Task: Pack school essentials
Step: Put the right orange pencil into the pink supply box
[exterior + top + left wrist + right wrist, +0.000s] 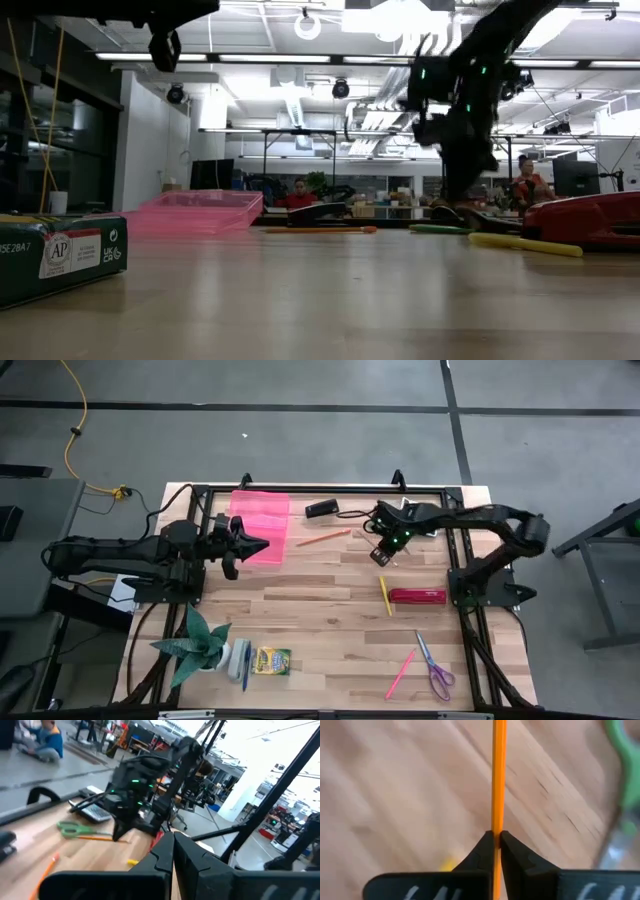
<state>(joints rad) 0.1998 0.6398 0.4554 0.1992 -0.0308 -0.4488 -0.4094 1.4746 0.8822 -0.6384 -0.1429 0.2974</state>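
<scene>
The right gripper pinches a thin orange pencil above the wooden table near green-handled scissors, while the left gripper, pressed together, hovers over the pink plastic tray.

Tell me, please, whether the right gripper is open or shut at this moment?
Shut on the orange pencil: in the right wrist view, the right gripper has its two dark fingertips pressed against the thin shaft, which runs straight out between them.
</scene>
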